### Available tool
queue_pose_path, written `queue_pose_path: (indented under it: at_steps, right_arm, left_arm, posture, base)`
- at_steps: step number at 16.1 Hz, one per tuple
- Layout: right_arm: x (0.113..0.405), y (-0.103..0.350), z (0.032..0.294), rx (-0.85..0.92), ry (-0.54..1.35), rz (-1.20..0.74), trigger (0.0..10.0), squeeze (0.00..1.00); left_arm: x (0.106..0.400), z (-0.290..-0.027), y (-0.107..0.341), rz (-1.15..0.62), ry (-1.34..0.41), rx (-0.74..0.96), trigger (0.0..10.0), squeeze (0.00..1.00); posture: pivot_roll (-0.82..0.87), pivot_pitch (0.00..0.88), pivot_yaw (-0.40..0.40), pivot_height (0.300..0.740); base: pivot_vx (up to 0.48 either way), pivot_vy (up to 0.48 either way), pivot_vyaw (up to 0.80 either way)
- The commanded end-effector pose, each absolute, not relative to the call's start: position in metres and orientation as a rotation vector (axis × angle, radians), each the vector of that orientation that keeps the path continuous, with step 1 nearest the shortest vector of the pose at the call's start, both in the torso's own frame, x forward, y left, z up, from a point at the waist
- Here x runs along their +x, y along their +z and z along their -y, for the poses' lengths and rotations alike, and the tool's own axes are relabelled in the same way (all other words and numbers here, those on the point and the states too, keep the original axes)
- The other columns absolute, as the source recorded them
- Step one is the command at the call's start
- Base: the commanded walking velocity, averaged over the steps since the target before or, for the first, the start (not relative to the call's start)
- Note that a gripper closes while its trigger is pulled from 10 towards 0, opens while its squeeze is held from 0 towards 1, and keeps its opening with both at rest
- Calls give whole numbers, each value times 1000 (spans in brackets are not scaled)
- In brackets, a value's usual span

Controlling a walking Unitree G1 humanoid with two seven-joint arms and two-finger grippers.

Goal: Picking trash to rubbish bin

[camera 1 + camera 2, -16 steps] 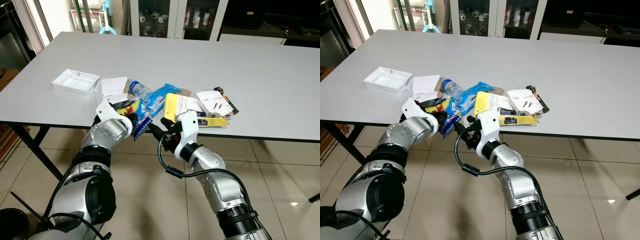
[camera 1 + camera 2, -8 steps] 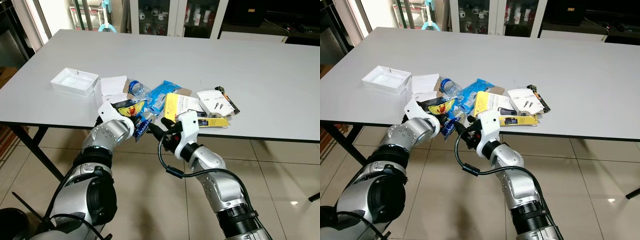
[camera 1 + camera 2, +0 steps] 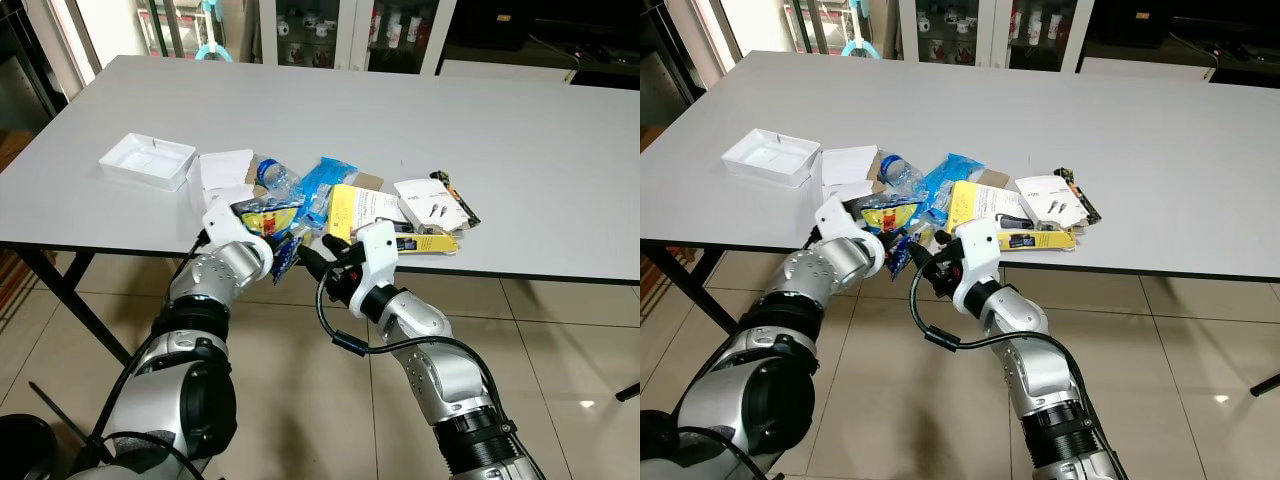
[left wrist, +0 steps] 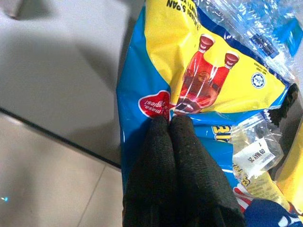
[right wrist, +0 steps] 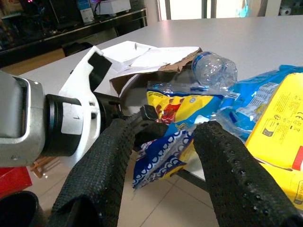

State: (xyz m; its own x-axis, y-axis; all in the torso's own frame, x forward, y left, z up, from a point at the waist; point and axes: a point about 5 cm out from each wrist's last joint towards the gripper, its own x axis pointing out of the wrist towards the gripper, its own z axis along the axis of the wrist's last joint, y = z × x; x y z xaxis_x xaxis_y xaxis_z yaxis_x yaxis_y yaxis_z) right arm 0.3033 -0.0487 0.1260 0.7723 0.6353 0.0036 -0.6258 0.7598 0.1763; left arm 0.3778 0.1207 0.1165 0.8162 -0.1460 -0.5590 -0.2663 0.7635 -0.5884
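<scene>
A pile of trash lies near the front edge of the grey table (image 3: 420, 110). A yellow-and-blue snack packet (image 3: 268, 216) sits at the pile's near left and hangs over the edge. My left gripper (image 4: 170, 122) is shut on this snack packet (image 4: 208, 71), its two fingertips pressed together on the foil. My right gripper (image 3: 316, 256) stands open just off the table edge, right of the packet. Its fingers (image 5: 102, 165) spread on either side of the packet's hanging blue end (image 5: 161, 156), not touching it.
The pile also holds a crushed plastic bottle (image 3: 280, 180), a blue wrapper (image 3: 326, 184), a yellow booklet (image 3: 350, 212), white leaflets (image 3: 430, 203) and white paper (image 3: 225, 168). A white tray (image 3: 148, 162) sits to the left. A black bin (image 3: 18, 452) stands on the tiled floor at lower left.
My left gripper has moved slightly right with the snack packet. The right arm has hardly moved.
</scene>
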Motion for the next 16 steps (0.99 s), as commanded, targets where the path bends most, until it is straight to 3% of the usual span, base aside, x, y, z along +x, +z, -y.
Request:
queue_pose_path:
  at_steps: [1,3,4,5,6,10,16]
  right_arm:
    - [305,129,51,176,681,-52,10000,0]
    - [306,128,51,174,677,-53,10000,0]
    - [307,128,52,173,673,-53,10000,0]
    - [307,128,52,173,672,-53,10000,0]
    - [308,129,52,172,671,-50,10000,0]
    - [310,130,53,172,669,-44,10000,0]
    - [314,133,52,171,665,-25,10000,0]
  left_arm:
    - [365,-112,92,-724,66,-662,0,0]
    - [375,-111,112,-558,11,-615,0,0]
    - [380,-108,131,-421,-53,-564,4627,0]
    - [381,-107,137,-369,-74,-544,10000,0]
    - [382,-103,156,-244,-131,-513,10000,0]
    - [374,-96,188,-34,-203,-432,10000,0]
    - [364,-96,197,76,-225,-382,10000,0]
  posture:
    - [-9,49,-43,740]
    - [-9,42,-45,740]
    - [-9,40,-47,740]
    - [-9,39,-47,740]
    - [-9,37,-48,740]
    - [0,27,-55,740]
    - [6,8,-59,740]
  base:
    - [0,0,0]
    - [0,0,0]
    - [0,0,0]
    - [0,0,0]
    - [0,0,0]
    - [0,0,0]
    - [0,0,0]
